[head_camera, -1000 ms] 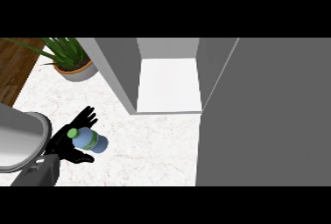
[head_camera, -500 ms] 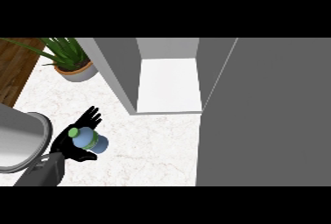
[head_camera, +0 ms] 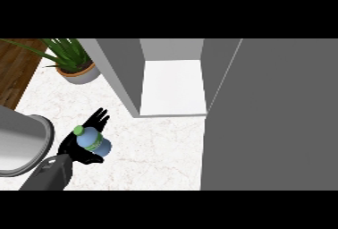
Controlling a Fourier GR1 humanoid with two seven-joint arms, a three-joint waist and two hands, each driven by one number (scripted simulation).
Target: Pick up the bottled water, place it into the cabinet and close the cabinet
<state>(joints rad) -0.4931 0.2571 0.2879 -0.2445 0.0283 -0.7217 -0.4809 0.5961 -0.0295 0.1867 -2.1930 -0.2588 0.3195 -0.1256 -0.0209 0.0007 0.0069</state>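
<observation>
Toward the counter's (head_camera: 158, 147) left edge, the left hand (head_camera: 82, 145) is open around the bottled water (head_camera: 92, 141), cap tilted up-left, with the open cabinet (head_camera: 173, 87) lying up and to the right of it, well apart; no right hand shows.

Single head view, steeply downward over counter (head_camera: 158, 143) and open cabinet (head_camera: 173, 87).
</observation>
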